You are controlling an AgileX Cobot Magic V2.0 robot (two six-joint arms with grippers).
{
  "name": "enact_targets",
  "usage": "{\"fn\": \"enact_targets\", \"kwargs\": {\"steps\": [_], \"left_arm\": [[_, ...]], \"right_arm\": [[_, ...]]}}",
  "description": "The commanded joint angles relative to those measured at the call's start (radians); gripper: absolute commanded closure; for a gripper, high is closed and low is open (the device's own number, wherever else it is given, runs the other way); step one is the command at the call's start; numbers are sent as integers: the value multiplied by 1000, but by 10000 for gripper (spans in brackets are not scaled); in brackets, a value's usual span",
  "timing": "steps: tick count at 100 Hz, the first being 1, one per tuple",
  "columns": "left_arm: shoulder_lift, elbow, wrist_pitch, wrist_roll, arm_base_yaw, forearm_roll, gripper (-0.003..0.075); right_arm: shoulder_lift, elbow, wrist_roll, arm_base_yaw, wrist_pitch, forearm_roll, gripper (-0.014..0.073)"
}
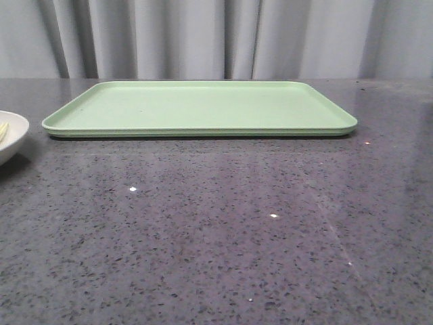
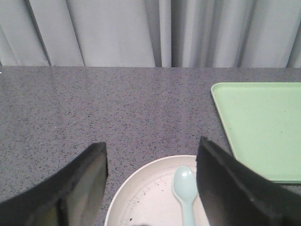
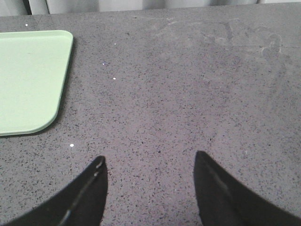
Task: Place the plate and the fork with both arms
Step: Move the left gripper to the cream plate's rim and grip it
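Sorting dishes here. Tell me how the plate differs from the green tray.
The plate is round and cream-white; the tray is rectangular and light green. The plate holds a pale blue spoon; the tray holds nothing. Both rest flat on the grey table.

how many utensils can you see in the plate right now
2. A pale blue spoon lies in the plate under the left gripper. A pale yellow piece, likely the fork, shows in the front view. More may be hidden.
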Motion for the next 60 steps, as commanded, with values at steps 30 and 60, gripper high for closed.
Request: {"fn": "enact_targets", "kwargs": {"steps": [30, 60], "left_arm": [[161, -162, 77, -9, 103, 84, 303], [403, -255, 258, -7, 159, 73, 303]], "right_arm": [[10, -38, -3, 0, -73, -3, 169], [10, -38, -3, 0, -72, -3, 169]]}}
